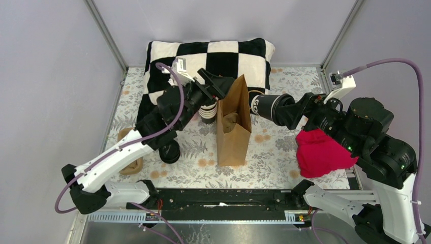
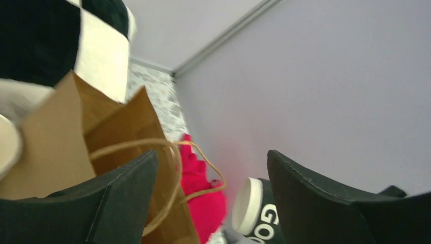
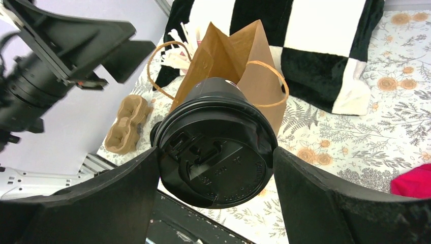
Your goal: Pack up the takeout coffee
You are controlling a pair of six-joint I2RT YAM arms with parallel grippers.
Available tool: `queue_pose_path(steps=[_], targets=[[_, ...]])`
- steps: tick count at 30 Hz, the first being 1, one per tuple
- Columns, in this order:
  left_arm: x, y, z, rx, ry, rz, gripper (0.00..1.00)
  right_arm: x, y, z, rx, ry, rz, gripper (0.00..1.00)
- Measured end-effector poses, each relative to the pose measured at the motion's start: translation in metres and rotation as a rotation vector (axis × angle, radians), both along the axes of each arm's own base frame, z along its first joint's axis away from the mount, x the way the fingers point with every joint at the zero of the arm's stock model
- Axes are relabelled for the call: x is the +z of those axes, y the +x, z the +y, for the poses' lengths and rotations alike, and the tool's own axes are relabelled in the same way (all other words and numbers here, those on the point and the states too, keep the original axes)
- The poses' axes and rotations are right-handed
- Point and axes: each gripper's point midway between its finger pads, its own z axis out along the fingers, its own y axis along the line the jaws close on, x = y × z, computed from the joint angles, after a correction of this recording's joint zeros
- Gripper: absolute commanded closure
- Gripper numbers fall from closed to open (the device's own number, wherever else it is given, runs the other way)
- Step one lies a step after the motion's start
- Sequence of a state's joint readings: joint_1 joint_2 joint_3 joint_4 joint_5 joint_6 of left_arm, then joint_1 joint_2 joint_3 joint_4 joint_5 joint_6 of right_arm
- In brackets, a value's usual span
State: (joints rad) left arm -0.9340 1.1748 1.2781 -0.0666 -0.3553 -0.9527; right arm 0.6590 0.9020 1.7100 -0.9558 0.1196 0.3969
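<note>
The right gripper (image 3: 213, 168) holds the coffee cup (image 1: 264, 107) tight, next to the paper bag (image 1: 234, 127). The left gripper (image 2: 211, 155) is wide open with nothing in it.

Colours around the bag
Black takeout coffee (image 1: 269, 108), white lettering, right of the brown paper bag (image 1: 234, 127); black-and-white checked cushion (image 1: 213, 56) behind it; red cloth (image 1: 320, 152) further right; floral-patterned counter (image 1: 274, 160).

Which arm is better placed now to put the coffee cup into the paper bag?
Right: the right pincer grips the takeout coffee, tipped sideways close beside the brown bag. The left pincer is open, holding nothing.
</note>
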Motion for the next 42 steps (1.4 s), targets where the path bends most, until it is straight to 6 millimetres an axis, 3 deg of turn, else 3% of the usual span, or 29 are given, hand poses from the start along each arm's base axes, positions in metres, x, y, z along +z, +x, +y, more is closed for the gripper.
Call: queue_pose_path(steps=[5,10,13,18,21,23,27,31,39,42], targets=[[0.016,0.011,0.016,0.073,0.242,-0.068,0.09,0.000,-0.001,0.002,0.013,0.002,-0.001,0.16],[0.012,0.039,0.018,0.124,0.509,-0.049,0.04,0.000,-0.001,0.002,0.019,-0.003,-0.003,0.16],[0.001,0.061,0.011,0.133,0.625,-0.002,0.10,0.000,-0.001,0.002,0.020,-0.004,-0.005,0.16],[-0.063,0.085,0.012,0.097,0.788,0.146,0.19,-0.001,-0.004,0.003,0.029,-0.003,-0.003,0.16],[-0.090,0.096,0.022,0.081,0.837,0.220,0.22,-0.001,-0.005,0.002,0.030,-0.001,-0.006,0.16],[-0.099,0.101,0.026,0.075,0.849,0.248,0.31,0.000,-0.006,0.001,0.030,0.001,-0.009,0.16],[-0.111,0.107,0.031,0.051,0.862,0.283,0.46,0.001,-0.007,0.000,0.030,0.004,-0.013,0.16],[-0.112,0.105,0.027,0.011,0.863,0.285,0.55,0.001,-0.008,0.000,0.034,0.006,-0.014,0.16],[-0.113,0.103,0.022,-0.020,0.865,0.289,0.60,0.000,-0.008,0.001,0.038,0.005,-0.010,0.16],[-0.119,0.105,0.021,-0.026,0.883,0.298,0.68,0.000,-0.008,0.002,0.043,0.005,-0.009,0.16]])
